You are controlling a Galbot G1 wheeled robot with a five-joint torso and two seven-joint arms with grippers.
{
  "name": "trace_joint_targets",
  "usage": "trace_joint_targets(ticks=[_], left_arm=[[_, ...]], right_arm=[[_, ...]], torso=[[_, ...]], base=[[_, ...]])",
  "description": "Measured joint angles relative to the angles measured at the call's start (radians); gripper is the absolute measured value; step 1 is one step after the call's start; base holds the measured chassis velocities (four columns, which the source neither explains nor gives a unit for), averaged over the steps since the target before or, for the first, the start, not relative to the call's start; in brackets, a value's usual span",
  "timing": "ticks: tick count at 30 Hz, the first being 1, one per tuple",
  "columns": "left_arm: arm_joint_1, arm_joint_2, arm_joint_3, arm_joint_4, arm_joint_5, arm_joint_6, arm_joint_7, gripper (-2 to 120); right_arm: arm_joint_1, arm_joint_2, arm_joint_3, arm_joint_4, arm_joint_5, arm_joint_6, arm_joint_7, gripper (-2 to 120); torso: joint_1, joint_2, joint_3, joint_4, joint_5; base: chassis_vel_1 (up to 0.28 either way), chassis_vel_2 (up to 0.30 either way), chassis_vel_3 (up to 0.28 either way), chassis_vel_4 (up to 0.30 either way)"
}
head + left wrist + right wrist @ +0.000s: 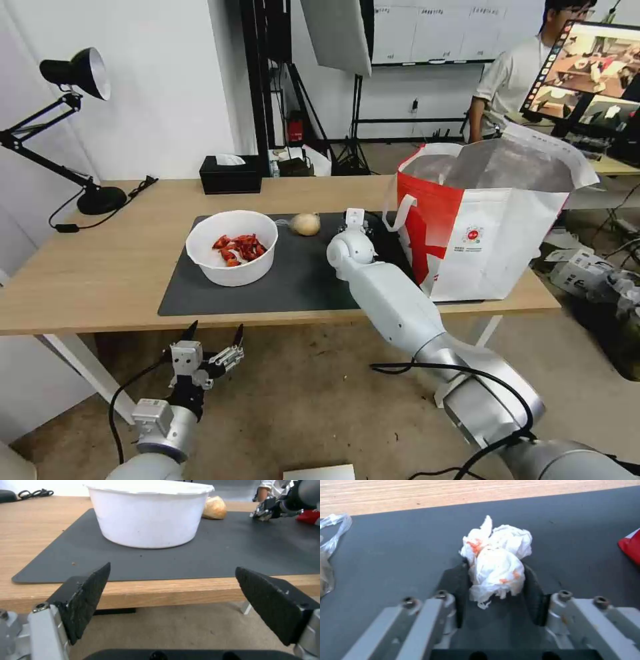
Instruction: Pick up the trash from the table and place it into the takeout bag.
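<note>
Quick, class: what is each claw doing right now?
Left claw: open, empty, held in front of the table edge.
Right claw: closing on the crumpled tissue over the dark mat.

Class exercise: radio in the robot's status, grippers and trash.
Right gripper closing on tissue, on mat. Left gripper open, in front of table edge. Bowl, wrapped lump waiting. Bag open.

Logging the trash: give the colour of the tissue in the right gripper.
White with orange-red stains; the tissue shows best in the right wrist view.

One bowl (231, 247), one wrapped lump (305, 224), one tissue (495, 560), one bag (490, 220).
</note>
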Motion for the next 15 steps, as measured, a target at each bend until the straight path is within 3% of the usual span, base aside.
trace_joint_targets(ticks=[9, 15], left_arm=[[-0.001, 0.003, 0.001, -0.002, -0.003, 0.000, 0.000, 100], [-0.003, 0.005, 0.003, -0.004, -0.005, 0.000, 0.000, 100]], right_arm=[[0.000, 0.000, 0.001, -0.003, 0.003, 0.000, -0.001, 0], [-0.016, -0.011, -0.004, 0.029, 0.004, 0.005, 0.003, 0]], torso=[[0.000, 0.000, 0.000, 0.0000, 0.0000], [0.000, 0.000, 0.000, 0.0000, 0.0000]], base=[[0.000, 0.000, 0.000, 0.000], [0.000, 0.000, 0.000, 0.000]])
